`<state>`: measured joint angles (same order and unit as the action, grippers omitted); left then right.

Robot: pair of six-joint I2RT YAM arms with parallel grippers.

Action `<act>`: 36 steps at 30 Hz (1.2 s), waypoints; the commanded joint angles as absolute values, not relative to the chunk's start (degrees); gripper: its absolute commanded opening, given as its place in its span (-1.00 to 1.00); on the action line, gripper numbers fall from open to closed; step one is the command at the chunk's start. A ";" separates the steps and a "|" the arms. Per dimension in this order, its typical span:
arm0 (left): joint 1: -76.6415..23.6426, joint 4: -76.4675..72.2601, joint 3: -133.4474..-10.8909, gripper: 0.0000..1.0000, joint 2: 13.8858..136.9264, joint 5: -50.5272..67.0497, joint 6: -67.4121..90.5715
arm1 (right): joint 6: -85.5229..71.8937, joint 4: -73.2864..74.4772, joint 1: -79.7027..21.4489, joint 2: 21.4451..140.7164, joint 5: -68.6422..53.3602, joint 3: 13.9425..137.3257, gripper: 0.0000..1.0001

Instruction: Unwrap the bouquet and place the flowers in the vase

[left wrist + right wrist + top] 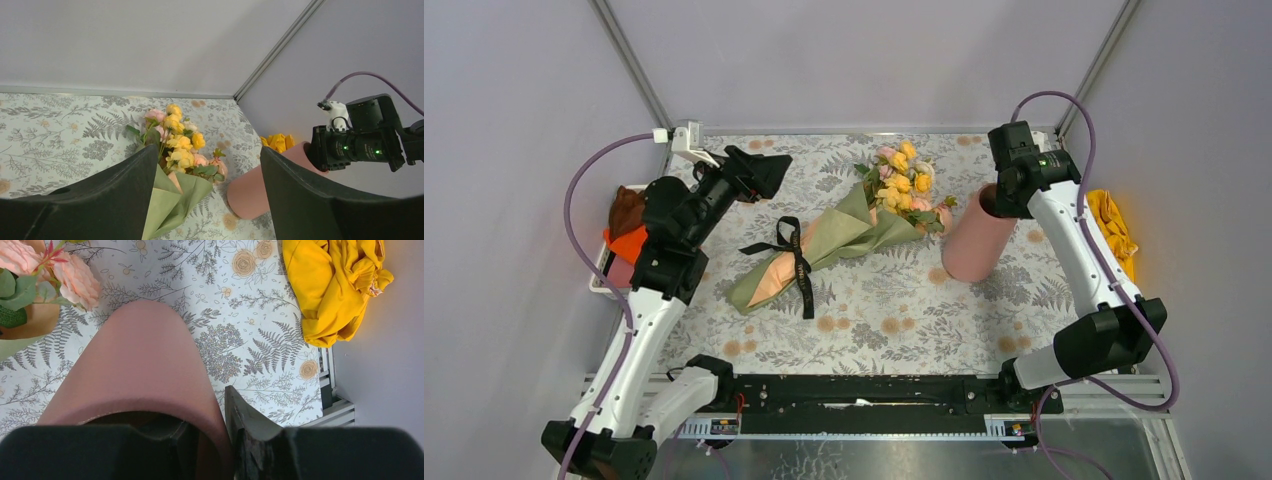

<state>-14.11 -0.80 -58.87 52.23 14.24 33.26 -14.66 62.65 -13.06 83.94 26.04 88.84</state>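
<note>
Right gripper [212,415] is pinching the vase [976,245] by its rim, one finger inside the mouth and one outside. Left gripper [207,165] hovers, spread wide. The bouquet [824,245] lies mid-table, wrapped, black ribbon [796,255] tied, blooms just beside the vase.

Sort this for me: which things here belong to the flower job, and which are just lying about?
Job: bouquet, its black ribbon, flowers, vase.
Lying about: yellow cloth, orange cloth, brown cloth, white tray.
</note>
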 commanded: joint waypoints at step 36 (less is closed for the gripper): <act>-14.24 -0.97 -58.44 0.62 57.44 17.78 32.50 | -13.69 55.13 -5.37 83.33 24.91 93.77 -0.33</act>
